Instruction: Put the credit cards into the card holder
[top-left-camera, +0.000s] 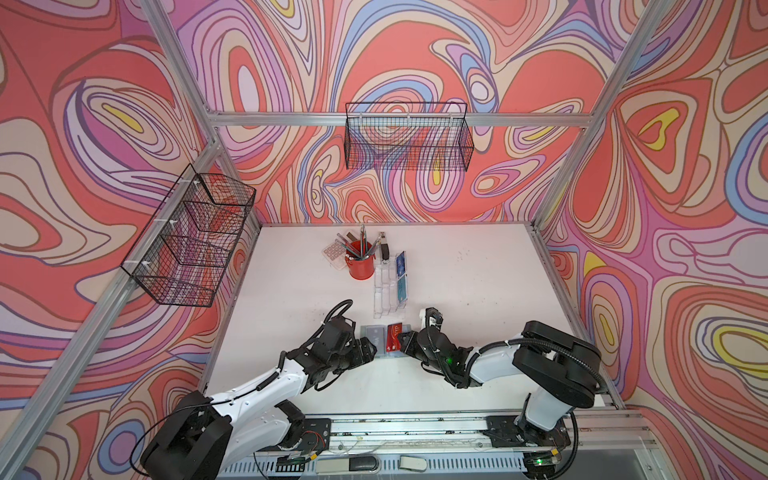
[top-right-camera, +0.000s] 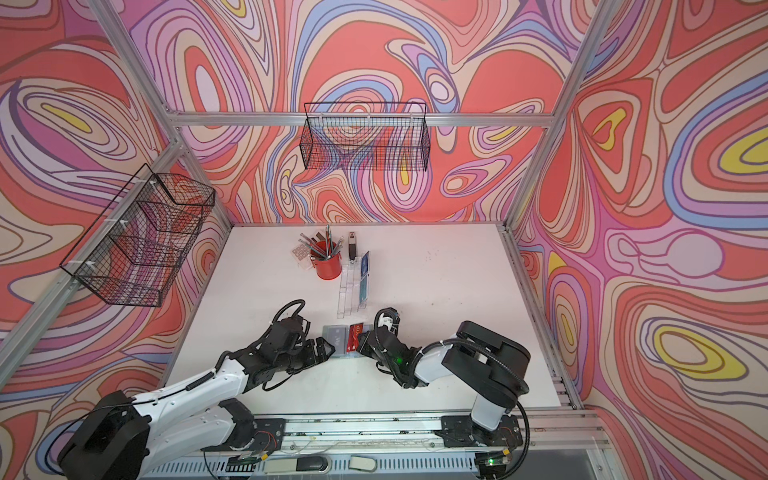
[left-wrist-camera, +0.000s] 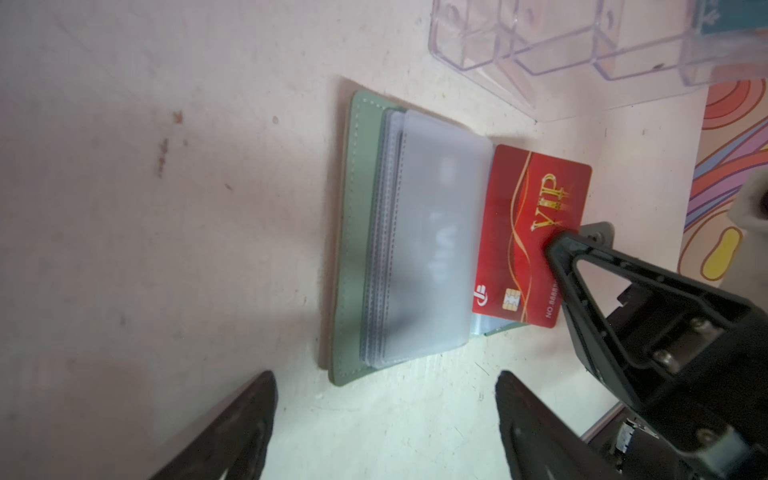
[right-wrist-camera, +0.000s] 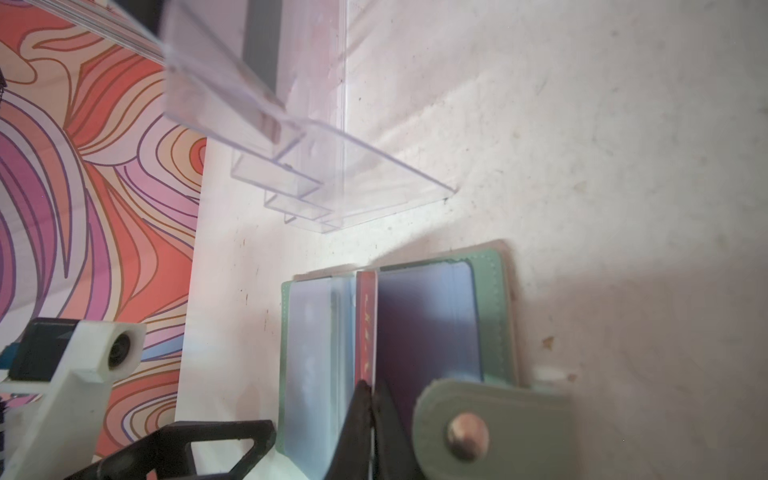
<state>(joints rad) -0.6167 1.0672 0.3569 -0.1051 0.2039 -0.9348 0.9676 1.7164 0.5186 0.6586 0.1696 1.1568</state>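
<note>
Now the red card (left-wrist-camera: 536, 232) is held pinched in the closed right gripper (right-wrist-camera: 371, 399), tilted over the fold of the open card holder (left-wrist-camera: 353, 232), long axis set along the spine. The holder is laid flat between both arms; the left gripper (left-wrist-camera: 384, 376) is spread wide just beside it, empty.

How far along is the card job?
Done: one card with VIP lettering sits in a frosted sleeve of the open sage-green card holder. In hand: the right pincer is shut on a red plastic VIP card. To do: a blue card and a teal card wait in the clear acrylic stand.
</note>
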